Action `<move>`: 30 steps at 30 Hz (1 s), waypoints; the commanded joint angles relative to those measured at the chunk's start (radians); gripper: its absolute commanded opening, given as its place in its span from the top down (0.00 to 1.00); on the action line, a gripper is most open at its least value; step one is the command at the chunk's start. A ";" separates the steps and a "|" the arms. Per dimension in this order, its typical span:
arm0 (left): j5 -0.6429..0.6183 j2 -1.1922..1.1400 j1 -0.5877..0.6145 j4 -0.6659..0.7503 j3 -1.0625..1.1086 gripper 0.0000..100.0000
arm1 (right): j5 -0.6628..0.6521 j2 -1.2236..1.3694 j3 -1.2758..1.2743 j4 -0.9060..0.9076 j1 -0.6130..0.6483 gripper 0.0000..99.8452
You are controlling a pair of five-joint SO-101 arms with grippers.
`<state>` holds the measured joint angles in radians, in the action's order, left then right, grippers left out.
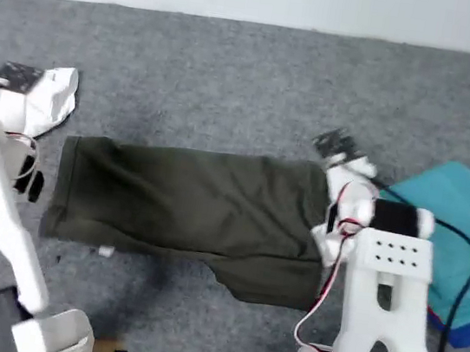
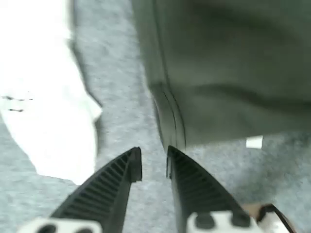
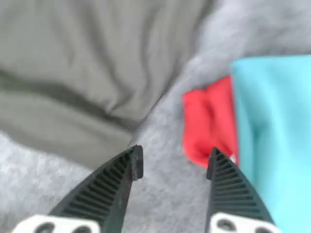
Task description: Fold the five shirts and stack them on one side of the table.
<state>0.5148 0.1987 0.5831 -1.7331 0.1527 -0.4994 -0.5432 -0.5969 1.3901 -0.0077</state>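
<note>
An olive green shirt (image 1: pixel 186 213) lies spread across the middle of the grey table, partly folded, with a small white tag (image 1: pixel 104 251) at its near left corner. A white shirt (image 1: pixel 40 100) lies crumpled at the far left. At the right a teal shirt (image 1: pixel 455 229) tops a stack, with a red one (image 3: pixel 209 121) under it. My left gripper (image 2: pixel 154 165) hangs over bare table between the white shirt (image 2: pixel 43 111) and the olive shirt's edge (image 2: pixel 167 121), open by a narrow gap and holding nothing. My right gripper (image 3: pixel 175 162) is open and empty above the strip between the olive shirt (image 3: pixel 87 73) and the stack.
The grey carpet-like table cover (image 1: pixel 248 82) runs bare along the far side up to a pale wall. Both arms' white bases (image 1: pixel 370 335) stand at the near edge, with cables trailing beside the stack at the right.
</note>
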 commanded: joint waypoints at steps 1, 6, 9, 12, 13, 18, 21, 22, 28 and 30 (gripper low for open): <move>0.012 0.061 -0.017 -0.015 -0.042 0.91 | 0.017 0.016 0.046 -0.064 0.007 0.80; -0.066 0.012 -0.098 0.048 -0.041 0.91 | 0.063 0.143 0.061 -0.174 0.065 0.80; -0.236 -0.066 -0.163 0.192 -0.045 0.91 | 0.068 0.226 0.098 -0.262 0.120 0.80; -0.342 -0.186 -0.239 0.322 -0.047 0.91 | 0.068 0.317 0.164 -0.323 0.165 0.80; -0.365 -0.226 -0.258 0.370 -0.047 0.91 | 0.068 0.346 0.187 -0.337 0.174 0.80; -0.425 -0.391 -0.292 0.583 -0.047 0.91 | 0.068 0.501 0.270 -0.432 0.179 0.80; -0.427 -0.468 -0.285 0.664 -0.048 0.91 | 0.068 0.601 0.296 -0.492 0.180 0.80; -0.427 -0.491 -0.281 0.689 -0.053 0.91 | 0.068 0.633 0.307 -0.513 0.180 0.80; -0.427 -0.605 -0.272 0.704 -0.177 0.91 | 0.068 0.819 0.402 -0.598 0.179 0.80; -0.427 -0.631 -0.272 0.704 -0.223 0.91 | 0.068 0.875 0.462 -0.605 0.177 0.80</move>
<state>0.0913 -0.4273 0.3053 -1.0411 0.0176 -0.4427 0.2915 -0.2302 0.8117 0.1626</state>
